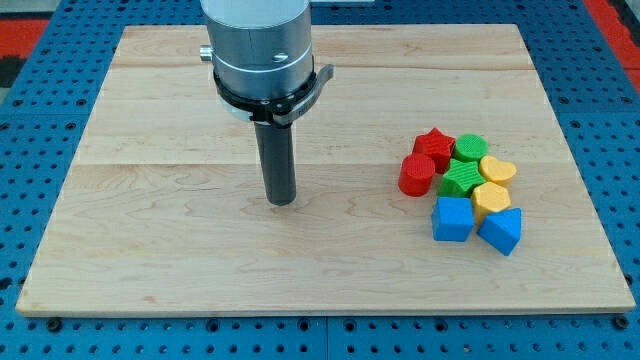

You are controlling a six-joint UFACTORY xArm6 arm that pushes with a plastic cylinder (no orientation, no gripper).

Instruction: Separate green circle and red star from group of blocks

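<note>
Sitting clustered at the view's right of the surface (150,270), blue blocks nearest, yellow and green star between, red star (434,146) and green circle (470,147) touching farthest, tip (282,200) well left; no claw.

wooden board (200,250) carries a block cluster (465,190) at the view's right
</note>
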